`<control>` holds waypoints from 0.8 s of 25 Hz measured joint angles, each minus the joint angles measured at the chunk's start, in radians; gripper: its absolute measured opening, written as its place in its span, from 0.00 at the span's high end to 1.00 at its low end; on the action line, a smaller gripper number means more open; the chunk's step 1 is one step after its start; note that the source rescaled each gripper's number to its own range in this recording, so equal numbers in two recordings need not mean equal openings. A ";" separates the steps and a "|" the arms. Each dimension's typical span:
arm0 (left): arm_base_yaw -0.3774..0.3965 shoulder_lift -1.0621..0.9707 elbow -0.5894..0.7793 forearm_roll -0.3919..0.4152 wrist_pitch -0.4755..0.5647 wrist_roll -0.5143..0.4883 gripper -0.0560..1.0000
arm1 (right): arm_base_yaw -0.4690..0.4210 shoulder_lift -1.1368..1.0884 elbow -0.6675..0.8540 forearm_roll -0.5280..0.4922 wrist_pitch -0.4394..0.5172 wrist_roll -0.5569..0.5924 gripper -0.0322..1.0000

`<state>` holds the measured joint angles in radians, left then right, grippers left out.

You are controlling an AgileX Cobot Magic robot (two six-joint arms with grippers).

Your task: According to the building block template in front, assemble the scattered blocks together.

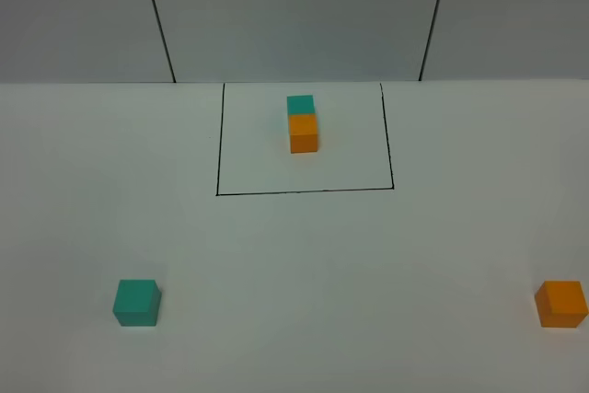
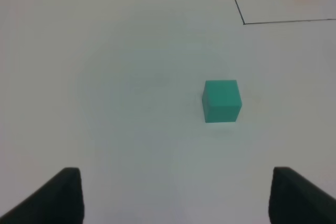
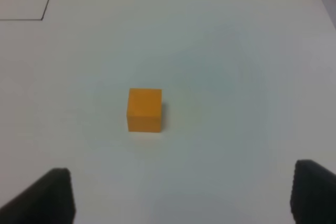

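Two loose cubes well apart on the white table (image 1: 294, 264), with both grippers wide open and empty.

Only the wrist views show the grippers. The left gripper (image 2: 178, 198) has its dark fingertips (image 2: 65, 195) spread wide, nothing between them, and the teal cube (image 2: 222, 100) lies on the table ahead. The right gripper (image 3: 184, 195) is just as wide and faces the orange cube (image 3: 144, 109). The high camera alone shows both loose cubes together, teal near left and orange near right, at the near edge. Farther back stands the building block template (image 1: 302, 121), teal cube behind orange cube and touching it, inside the black rectangle (image 1: 304, 192). The left wrist view catches a corner of that frame and part of the template; the right wrist view catches only a frame corner. Grey wall panels (image 1: 294, 16) rise behind.
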<state>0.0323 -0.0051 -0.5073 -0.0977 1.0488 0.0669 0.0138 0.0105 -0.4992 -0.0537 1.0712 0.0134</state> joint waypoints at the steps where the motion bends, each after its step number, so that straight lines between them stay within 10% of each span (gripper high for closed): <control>1: 0.000 0.000 0.000 0.000 0.000 0.000 0.36 | 0.000 0.000 0.000 0.000 0.000 0.000 0.29; 20: 0.000 0.379 -0.104 0.036 -0.108 0.000 0.36 | 0.000 0.000 0.000 0.000 0.000 0.000 0.29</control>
<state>0.0323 0.3744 -0.6115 -0.0614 0.9411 0.0669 0.0138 0.0105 -0.4992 -0.0537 1.0712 0.0134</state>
